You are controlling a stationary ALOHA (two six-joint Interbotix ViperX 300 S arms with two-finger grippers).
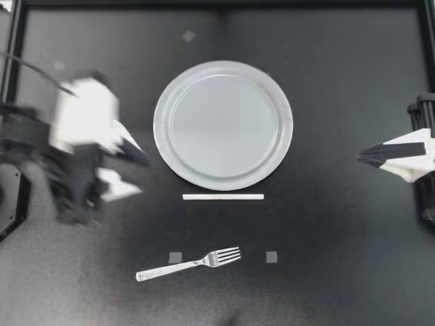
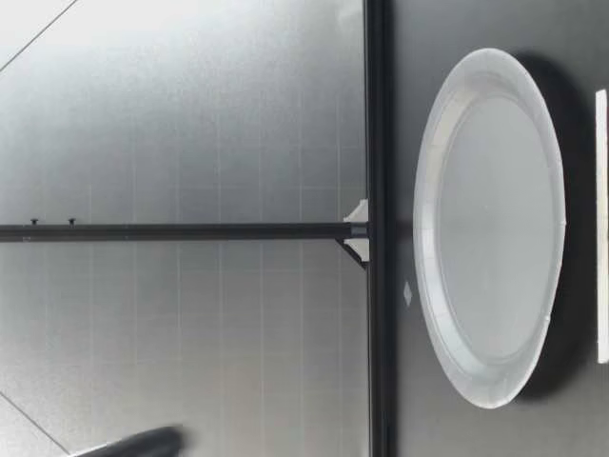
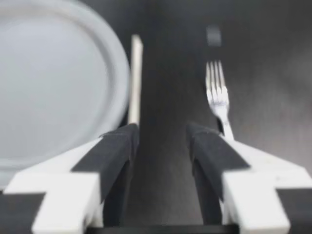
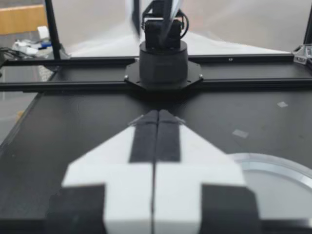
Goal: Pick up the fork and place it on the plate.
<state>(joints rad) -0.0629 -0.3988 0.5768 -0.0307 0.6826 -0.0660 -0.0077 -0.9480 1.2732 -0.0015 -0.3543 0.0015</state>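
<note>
- While your left gripper (image 1: 141, 175) hung beside the plate (image 1: 162, 129), spread open and holding nothing, the fork (image 1: 190, 263) lay flat on the table (image 1: 340, 285) nearer its front edge. It sat off to one side of the gripper's line, so a straight descent would likely have missed it.
- Lying flat, the thin handle could have slipped out of a shallow pinch — or the gripper could have knocked the white strip (image 1: 223, 197) between fork and plate.
- Your right gripper (image 1: 361, 157) sat pressed together at the far right, well apart from everything — little risk there.
</note>
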